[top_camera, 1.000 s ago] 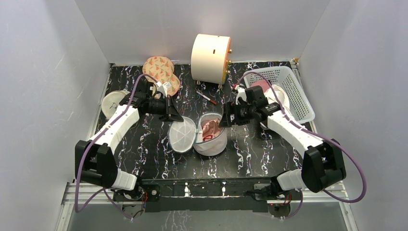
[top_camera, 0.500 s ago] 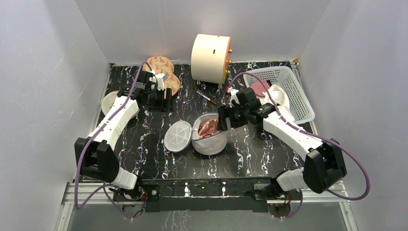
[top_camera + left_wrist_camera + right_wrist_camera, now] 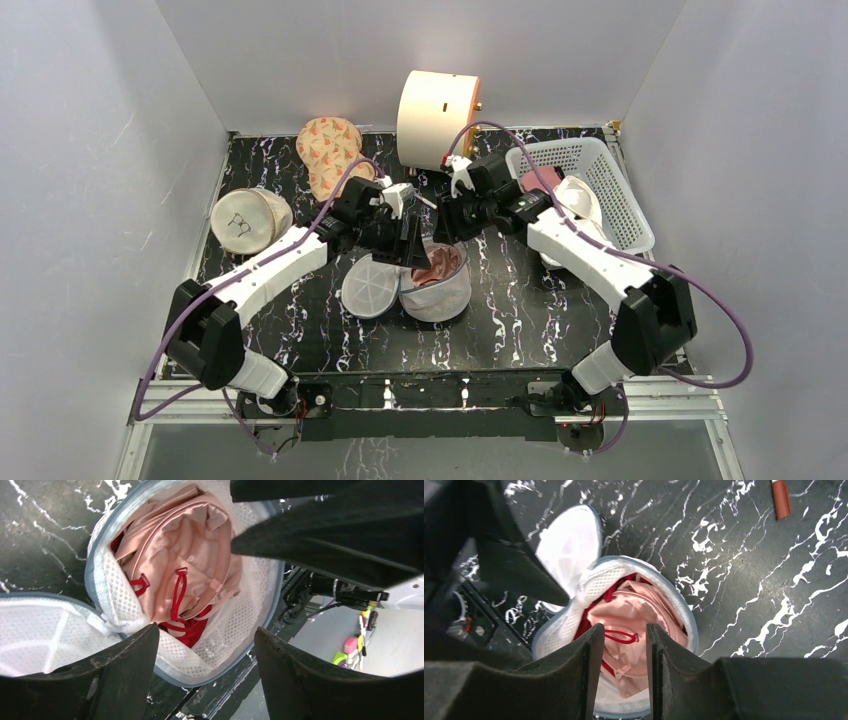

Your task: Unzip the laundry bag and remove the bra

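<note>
- the bra [image 3: 185,565] lies scrunched inside the laundry bag [image 3: 440,295], which stands unzipped and open.
- we think it is light, soft and slippery; a red strap [image 3: 177,592] looks best to pinch.
- our left gripper [image 3: 205,635] hangs wide open above it, holding nothing.
- our right gripper [image 3: 623,630] shows a small gap, holding nothing too.
- both grippers crowd the bag's mouth; the pen [image 3: 780,499] lies well apart.
</note>
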### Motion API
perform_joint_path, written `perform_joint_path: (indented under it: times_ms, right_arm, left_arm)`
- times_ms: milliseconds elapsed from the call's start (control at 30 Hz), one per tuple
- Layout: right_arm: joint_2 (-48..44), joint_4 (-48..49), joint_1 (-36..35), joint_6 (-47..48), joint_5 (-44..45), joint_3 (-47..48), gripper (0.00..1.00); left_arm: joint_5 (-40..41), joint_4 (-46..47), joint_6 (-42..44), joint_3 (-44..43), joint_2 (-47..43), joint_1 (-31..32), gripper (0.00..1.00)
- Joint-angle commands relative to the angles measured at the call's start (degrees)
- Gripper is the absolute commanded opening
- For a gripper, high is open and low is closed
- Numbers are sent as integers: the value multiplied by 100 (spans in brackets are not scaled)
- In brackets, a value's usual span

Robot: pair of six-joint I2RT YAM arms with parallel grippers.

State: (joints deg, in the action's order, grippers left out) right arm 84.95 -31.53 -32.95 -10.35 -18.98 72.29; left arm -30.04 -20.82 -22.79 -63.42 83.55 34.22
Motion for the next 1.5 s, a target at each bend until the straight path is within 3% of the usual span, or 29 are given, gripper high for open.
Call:
perform_joint_path:
  times_ms: [0,100,300,500,700,833,1100,1267,1467]
  right_arm:
    - [277,9,-88,84,312,258,34]
    - [436,-197,-135,171,602,326,37]
    - [588,-335,-321,279,1002,305,54]
    - [758,-256,-574,263,1005,214,53]
    - [806,-181,-723,271,1117,180,45]
    - [759,-261,-778,360,1687,192,60]
    - [632,-307,-976,497,2145,205,67]
    - [857,-219,-1284,516,2641,104,61]
    - [1070,-222,-1779,569,3628,298,34]
  left_arm:
    - [612,-241,100,91,-479,59,71]
    - [1054,-391,177,82,-699,63,74]
    - [1525,-291,65,212,-998,61,79]
    - [1553,-256,38,225,-975,62,79]
    - [1604,-282,44,220,-1047,60,80]
    - [1665,-310,56,215,-1098,59,80]
    - [1777,-348,64,229,-1119,59,80]
    - [1900,-381,66,286,-1264,61,80]
    - [2088,-446,99,255,-1429,66,81]
